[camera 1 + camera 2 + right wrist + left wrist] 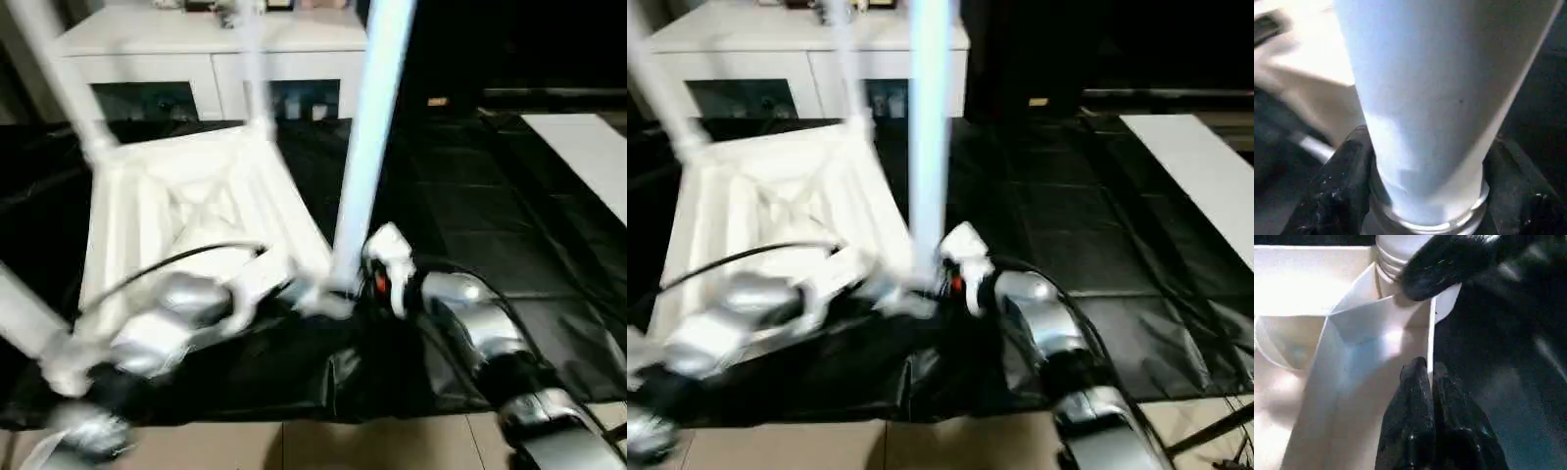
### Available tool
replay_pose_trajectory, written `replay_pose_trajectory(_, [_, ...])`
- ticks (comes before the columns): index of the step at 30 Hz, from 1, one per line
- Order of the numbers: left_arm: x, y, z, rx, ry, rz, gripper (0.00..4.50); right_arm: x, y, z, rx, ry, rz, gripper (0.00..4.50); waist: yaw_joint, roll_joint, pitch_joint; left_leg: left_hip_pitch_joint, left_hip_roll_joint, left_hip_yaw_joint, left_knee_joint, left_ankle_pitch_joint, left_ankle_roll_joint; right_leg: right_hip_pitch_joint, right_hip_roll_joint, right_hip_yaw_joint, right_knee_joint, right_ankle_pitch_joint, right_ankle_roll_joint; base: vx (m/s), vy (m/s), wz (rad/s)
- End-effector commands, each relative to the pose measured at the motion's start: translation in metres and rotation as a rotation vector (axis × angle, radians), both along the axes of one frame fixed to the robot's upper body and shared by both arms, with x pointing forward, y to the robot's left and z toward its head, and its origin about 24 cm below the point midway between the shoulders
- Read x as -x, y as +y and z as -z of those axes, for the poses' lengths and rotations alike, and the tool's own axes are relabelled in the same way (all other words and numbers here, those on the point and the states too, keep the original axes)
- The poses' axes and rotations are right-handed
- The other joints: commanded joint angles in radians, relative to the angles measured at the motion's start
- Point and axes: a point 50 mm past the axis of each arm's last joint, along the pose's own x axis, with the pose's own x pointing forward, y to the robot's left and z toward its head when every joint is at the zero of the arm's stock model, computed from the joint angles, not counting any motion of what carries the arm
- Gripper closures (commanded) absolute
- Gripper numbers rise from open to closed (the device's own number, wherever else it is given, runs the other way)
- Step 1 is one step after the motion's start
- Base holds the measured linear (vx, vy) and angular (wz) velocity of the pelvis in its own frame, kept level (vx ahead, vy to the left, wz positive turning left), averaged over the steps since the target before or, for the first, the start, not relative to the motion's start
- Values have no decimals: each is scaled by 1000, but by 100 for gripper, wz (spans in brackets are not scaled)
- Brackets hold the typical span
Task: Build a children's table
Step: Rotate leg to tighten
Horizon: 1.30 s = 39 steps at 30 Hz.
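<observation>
The table top [191, 211] lies upside down on black sheeting [490, 235], ribbed underside up, in front of a white cabinet [211, 59]. The right arm reaches in from the right; the right end effector [1420, 196] grips the base of the near leg [367, 147], one finger [1337, 191] on each side. The left forearm lies across the near edge; the left end effector [1427, 396] pinches the top's thin wall at the corner beside that leg. Other legs [54, 78] run out of frame.
</observation>
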Motion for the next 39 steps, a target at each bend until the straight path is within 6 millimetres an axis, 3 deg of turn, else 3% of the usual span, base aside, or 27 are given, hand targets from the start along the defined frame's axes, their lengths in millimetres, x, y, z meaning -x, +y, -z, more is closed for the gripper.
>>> replay_pose_trajectory(1, [-11, 10, 4, -48, -16, -170, 450, 3, 12, 11, 26, 46, 39, 181, -1, -7, -51, 8, 37, -22, -81, -332, -5, 34, -52, 36, -92, -466, -151, 0, 0, 0])
replay_pose_trajectory(2, [-16, 5, 5, -62, -32, -217, 450, 0, 11, 14, 63, 36, 129, 181, 2, -6, -53, 9, 38, -23, -80, -331, -2, 35, -54, 35, -93, -466, -147, 0, 0, 0])
replay_pose_trajectory(3, [-24, -4, 7, -79, -58, -275, 450, -6, 13, 16, 121, 12, 277, 182, 0, -5, -52, 13, 35, -18, -79, -323, -3, 25, -50, 37, -97, -457, -146, 0, 0, 0])
replay_pose_trajectory(4, [-26, -6, 8, -82, -62, -284, 450, -7, 14, 16, 129, 7, 304, 182, -1, -6, -56, 16, 34, -21, -78, -321, -12, 29, -49, 36, -93, -448, -148, 0, 0, 0])
replay_pose_trajectory(5, [-28, -10, 8, -91, -72, -290, 450, -7, 20, 16, 132, 9, 307, 182, 0, -8, -55, 11, 33, -22, -80, -316, -8, 31, -50, 35, -94, -443, -147, 0, 0, 0])
replay_pose_trajectory(8, [-29, -13, 8, -101, -85, -288, 450, -7, 28, 15, 148, 4, 274, 182, 4, -2, -58, 5, 36, -21, -80, -304, 16, 36, -52, 36, -91, -393, -150, 0, 0, 0])
replay_pose_trajectory(10, [-29, -14, 8, -106, -87, -279, 450, -8, 31, 13, 103, 10, 276, 182, 6, -3, -59, 3, 38, -19, -80, -287, 28, 39, -52, 37, -86, -342, -167, 0, 0, 0])
replay_pose_trajectory(13, [-27, -10, 8, -116, -80, -251, 450, -7, 34, 7, -4, 6, 215, 113, 7, -4, -59, 2, 40, -19, -79, -284, 38, 41, -54, 36, -84, -336, -176, 0, 0, 0])
replay_pose_trajectory(15, [-25, -7, 9, -117, -75, -232, 450, -4, 35, 5, -15, -11, 162, 110, 8, -5, -58, 0, 40, -19, -80, -289, 42, 42, -53, 35, -84, -341, -177, 0, 0, 0])
replay_pose_trajectory(17, [-24, -5, 10, -117, -69, -202, 450, -4, 34, 4, -16, -21, 120, 90, -4, -7, -54, -14, 39, -26, -87, -303, 34, 51, -52, 29, -83, -378, -156, 0, 0, 0])
replay_pose_trajectory(18, [-22, -4, 9, -115, -76, -165, 450, -3, 33, 4, -19, -21, 88, 78, -7, -7, -54, -15, 37, -30, -88, -316, 27, 54, -56, 27, -87, -420, -138, 0, 0, 0])
replay_pose_trajectory(19, [-20, -3, 10, -116, -70, -146, 450, -3, 30, 3, -14, -29, 64, 70, -16, -12, -52, -12, 37, -31, -87, -337, 26, 48, -55, 28, -91, -446, -133, 0, 0, 0])
replay_pose_trajectory(23, [-7, 4, 6, -97, -64, -9, 450, 2, 10, -3, -3, -60, -121, 70, -19, -9, -53, -7, 44, -31, -84, -346, 38, 43, -60, 32, -92, -448, -150, 0, 0, 0])
replay_pose_trajectory(25, [5, 8, 1, -61, -58, 134, 450, 11, -3, -7, 19, -71, -282, 70, -14, -6, -56, -5, 49, -27, -81, -317, 57, 41, -57, 36, -84, -356, -187, 0, 0, 0])
replay_pose_trajectory(27, [18, 11, -4, -23, -50, 284, 450, 16, -12, -9, 35, -73, -368, 70, -12, -7, -61, -10, 49, -27, -79, -273, 72, 49, -56, 36, -74, -275, -209, 25, -3, 1])
replay_pose_trajectory(28, [22, 11, -5, -9, -44, 329, 450, 17, -15, -10, 39, -73, -386, 70, -12, -4, -63, -7, 49, -21, -74, -210, 95, 46, -51, 36, -61, -161, -259, 57, -4, 3])
replay_pose_trajectory(29, [27, 14, -5, -10, -27, 368, 450, 18, -18, -11, 46, -69, -415, 70, -8, -4, -66, -7, 48, -20, -70, -183, 101, 50, -52, 35, -56, -119, -273, 57, -4, 3])
replay_pose_trajectory(31, [33, 21, -5, -47, -7, 414, 450, 22, -24, -12, 67, -56, -475, 70, 12, 2, -72, -1, 50, -14, -60, -93, 143, 46, -44, 32, -37, 28, -316, 0, 0, 0])
replay_pose_trajectory(32, [33, 22, -6, -47, -11, 418, 450, 22, -24, -13, 66, -52, -491, 70, 17, 3, -70, 3, 51, -11, -59, -90, 152, 41, -42, 32, -38, 36, -320, 0, 0, 0])
replay_pose_trajectory(33, [33, 22, -6, -47, -11, 418, 450, 22, -24, -13, 66, -52, -491, 70, 25, 7, -68, 6, 54, -10, -60, -109, 151, 38, -43, 33, -39, 19, -326, 0, 0, 0])
replay_pose_trajectory(35, [34, 22, -8, -29, -14, 419, 450, 24, -25, -14, 71, -48, -529, 70, 33, 5, -64, 6, 55, -8, -64, -148, 126, 39, -43, 33, -42, -32, -318, 0, 0, 0])
replay_pose_trajectory(39, [37, 25, -11, -29, -6, 440, 450, 27, -22, -16, 48, -37, -596, 70, 27, 2, -59, 1, 53, -13, -74, -235, 65, 44, -48, 37, -53, -163, -271, 0, 0, 0])
